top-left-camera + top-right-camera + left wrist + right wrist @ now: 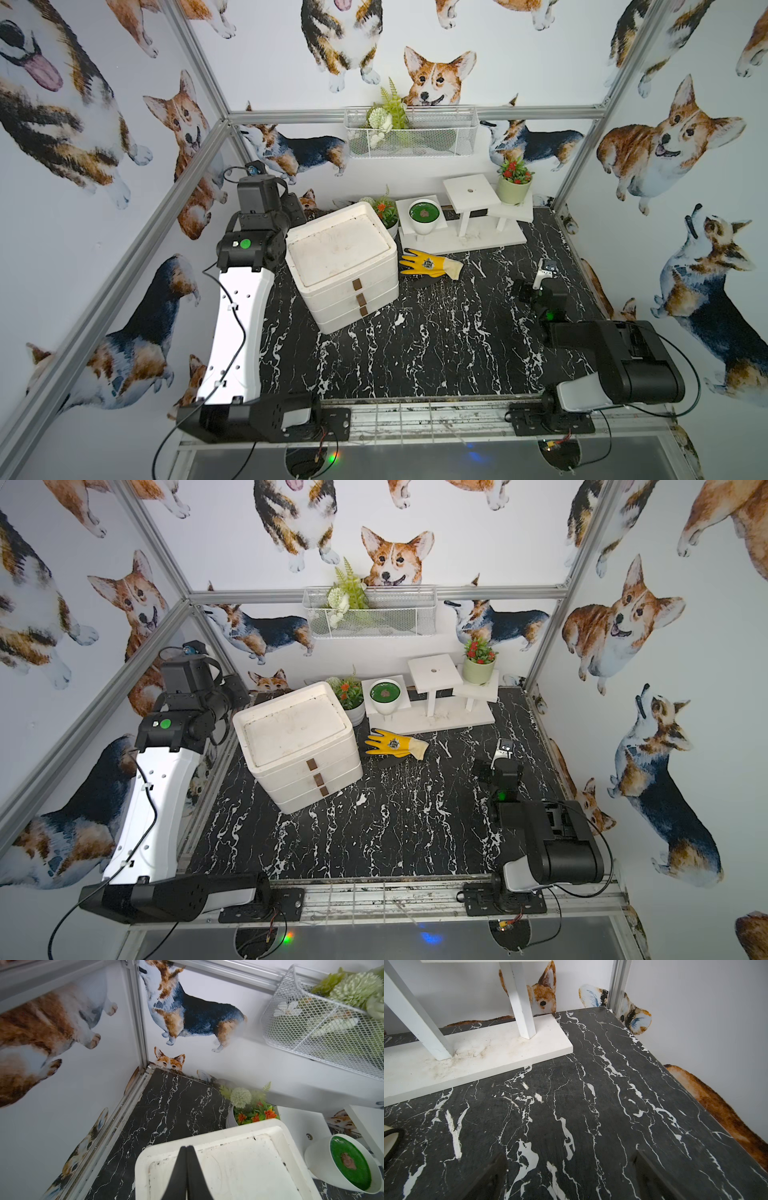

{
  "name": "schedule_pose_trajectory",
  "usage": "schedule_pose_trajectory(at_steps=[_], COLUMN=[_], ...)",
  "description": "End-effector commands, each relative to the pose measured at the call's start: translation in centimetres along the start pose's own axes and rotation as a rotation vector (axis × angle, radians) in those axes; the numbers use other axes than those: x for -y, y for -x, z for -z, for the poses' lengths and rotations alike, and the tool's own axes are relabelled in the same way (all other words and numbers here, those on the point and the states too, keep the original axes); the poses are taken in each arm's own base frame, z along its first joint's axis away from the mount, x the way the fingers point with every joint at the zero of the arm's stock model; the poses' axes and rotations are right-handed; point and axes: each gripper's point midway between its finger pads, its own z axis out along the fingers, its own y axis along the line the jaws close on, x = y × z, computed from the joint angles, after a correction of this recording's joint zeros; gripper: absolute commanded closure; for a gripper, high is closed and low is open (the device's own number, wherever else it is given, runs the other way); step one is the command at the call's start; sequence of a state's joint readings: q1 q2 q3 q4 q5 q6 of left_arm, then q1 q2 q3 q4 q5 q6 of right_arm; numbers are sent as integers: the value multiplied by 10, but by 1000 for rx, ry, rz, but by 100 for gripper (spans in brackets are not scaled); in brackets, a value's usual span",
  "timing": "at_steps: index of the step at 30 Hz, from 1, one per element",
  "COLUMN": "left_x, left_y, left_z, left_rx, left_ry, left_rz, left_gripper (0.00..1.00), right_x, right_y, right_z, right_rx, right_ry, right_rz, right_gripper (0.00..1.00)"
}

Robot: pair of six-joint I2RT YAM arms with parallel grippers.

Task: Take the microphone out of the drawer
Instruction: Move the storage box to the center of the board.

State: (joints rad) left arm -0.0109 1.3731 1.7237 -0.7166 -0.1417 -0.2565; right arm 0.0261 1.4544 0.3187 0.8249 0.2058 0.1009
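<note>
As all three drawers (360,298) of the white chest (340,257) are pushed in, the microphone is not visible in any view. The chest stands left of centre in both top views, on the black marble tabletop (436,353). In the left wrist view the left pincer (186,1148) is clenched on nothing, with its tips pressed together above the chest's top, low in the frame. A yellow glove (430,264) lies just right of the chest. The right pincer (569,1154) is released and spread wide over the tabletop, near the white stand (467,1059).
</note>
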Motion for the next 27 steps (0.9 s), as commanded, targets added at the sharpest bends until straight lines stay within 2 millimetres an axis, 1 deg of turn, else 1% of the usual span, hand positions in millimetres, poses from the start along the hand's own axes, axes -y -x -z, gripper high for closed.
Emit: schedule_pose_trajectory(at_steps=[1,5,9,10,11,13,15,17,21,27], left_x=[3,-20,-57,-69,-77,-89,-101,-100,-85,-70], left_y=[8,5,-6,-11,-16,-25,-42,-54,-76,-96], left_z=[-29,-63,-91,-98,-103,-113,-130,-141,-158,-171], left_rx=[-21,-64,-112,-128,-141,-166,-206,-236,-314,-361], left_ry=[-54,-47,-22,-2,2,-9,-39,-108,-229,-353], left_rz=[2,97,199,216,234,282,358,419,464,509], left_gripper=[100,100,100,100,100,100,100,100,100,100], right_x=[-3,-2,-2,-2,-2,-3,-2,-3,-2,-2], right_y=[5,6,6,6,6,5,6,6,6,6], right_z=[0,0,1,0,1,0,0,1,1,1], right_rx=[22,25,24,24,24,22,23,23,24,24], right_ry=[11,9,10,11,10,12,9,10,10,10], right_rz=[0,0,0,0,0,1,0,1,0,0], right_gripper=[0,0,0,0,0,0,0,0,0,0])
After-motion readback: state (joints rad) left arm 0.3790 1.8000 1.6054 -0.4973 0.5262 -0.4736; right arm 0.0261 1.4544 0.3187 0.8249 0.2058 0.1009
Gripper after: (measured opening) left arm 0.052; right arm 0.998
